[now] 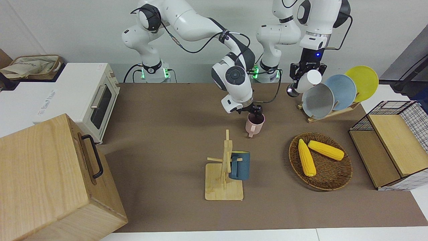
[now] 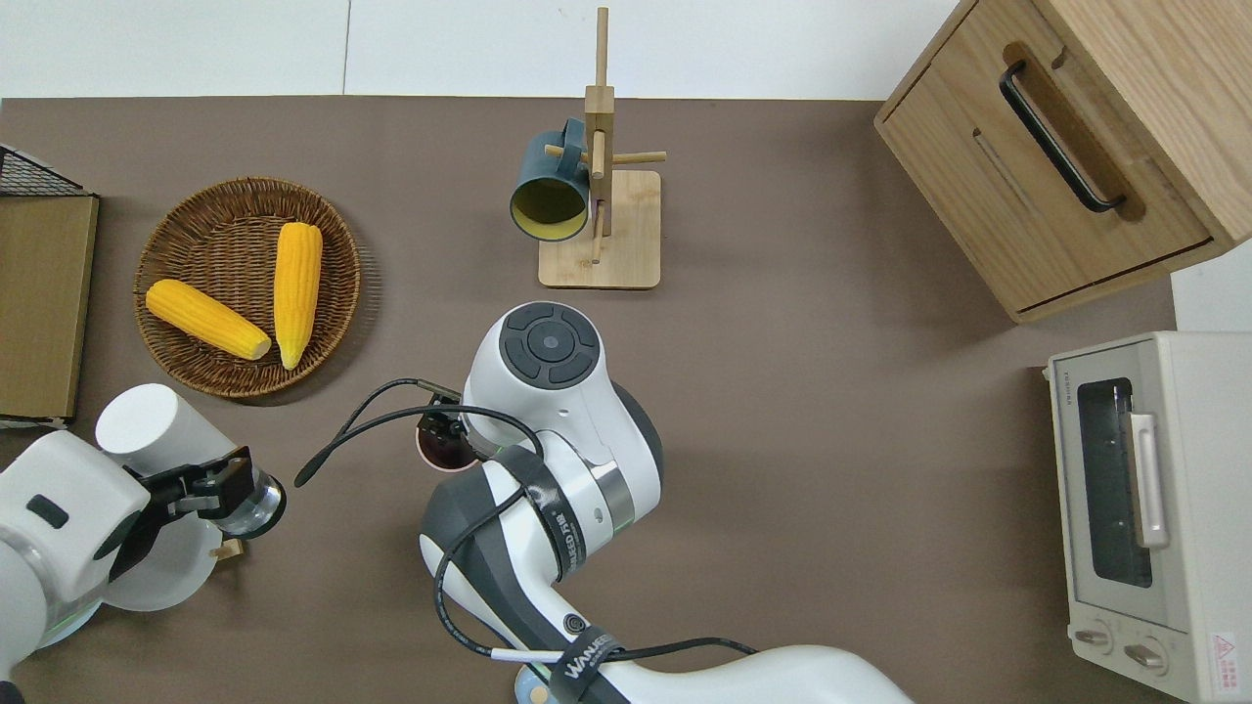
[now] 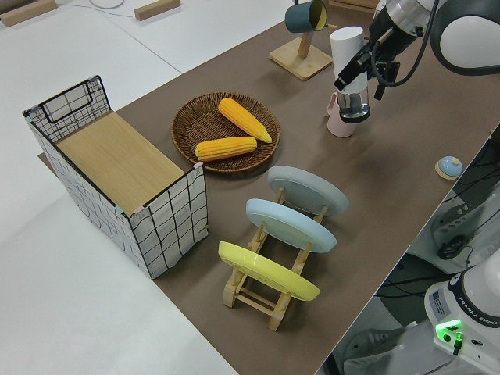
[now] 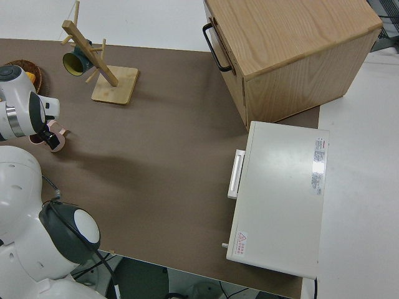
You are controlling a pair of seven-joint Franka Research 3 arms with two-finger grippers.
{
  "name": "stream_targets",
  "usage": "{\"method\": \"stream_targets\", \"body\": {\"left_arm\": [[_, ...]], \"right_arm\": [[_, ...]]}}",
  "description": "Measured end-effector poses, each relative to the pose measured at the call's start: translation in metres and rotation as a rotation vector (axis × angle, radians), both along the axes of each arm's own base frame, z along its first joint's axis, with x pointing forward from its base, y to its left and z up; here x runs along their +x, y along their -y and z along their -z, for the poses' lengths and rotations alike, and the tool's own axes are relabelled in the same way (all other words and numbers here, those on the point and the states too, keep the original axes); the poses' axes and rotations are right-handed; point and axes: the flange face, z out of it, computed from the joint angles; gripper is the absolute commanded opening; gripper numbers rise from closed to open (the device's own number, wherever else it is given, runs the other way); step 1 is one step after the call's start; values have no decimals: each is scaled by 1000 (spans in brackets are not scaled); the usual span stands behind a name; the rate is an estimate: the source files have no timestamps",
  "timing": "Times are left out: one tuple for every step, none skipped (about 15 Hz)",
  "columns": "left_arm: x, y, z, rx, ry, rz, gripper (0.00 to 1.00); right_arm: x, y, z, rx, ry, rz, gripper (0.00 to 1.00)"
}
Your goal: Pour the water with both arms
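My right gripper (image 1: 256,110) is opening at the rim of a pink mug (image 1: 253,125) near the middle of the brown table; I cannot tell whether the mug touches the table. The mug also shows in the overhead view (image 2: 437,454) and the left side view (image 3: 337,123). My left gripper (image 1: 307,71) is shut on a white bottle (image 1: 309,79) with a clear lower end and holds it tilted in the air, over the table edge of the plate rack (image 2: 227,550). The bottle (image 2: 155,427) is apart from the mug, toward the left arm's end of the table.
A wooden rack with a dark blue mug (image 1: 239,165) stands farther from the robots. A wicker basket (image 1: 334,179) holds two corn cobs. A plate rack (image 1: 334,92), a wire crate (image 1: 394,144), a wooden cabinet (image 1: 50,177) and a toaster oven (image 1: 90,97) line the table's ends.
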Motion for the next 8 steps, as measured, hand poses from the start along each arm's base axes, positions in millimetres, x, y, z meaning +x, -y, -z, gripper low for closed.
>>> {"method": "stream_targets", "body": {"left_arm": [[0, 0, 1, 0, -1, 2, 0], [0, 0, 1, -1, -3, 3, 0], [-1, 0, 2, -2, -5, 5, 0], [-1, 1, 4, -1, -8, 8, 0], [-2, 3, 6, -1, -13, 16, 0], [-3, 8, 10, 0, -19, 28, 0], [-5, 15, 14, -1, -28, 43, 0], [-7, 21, 17, -5, -34, 57, 0]], "right_arm": [[0, 1, -11, 1, 6, -6, 983], [-1, 5, -26, -5, 11, -17, 983], [-2, 10, -43, -14, 22, -27, 985], [-3, 16, -60, -23, 34, -35, 985], [-4, 23, -75, -35, 45, -43, 985], [-3, 34, -92, -48, 57, -46, 985], [0, 49, -111, -58, 67, -44, 985], [4, 65, -127, -61, 72, -46, 985]]}}
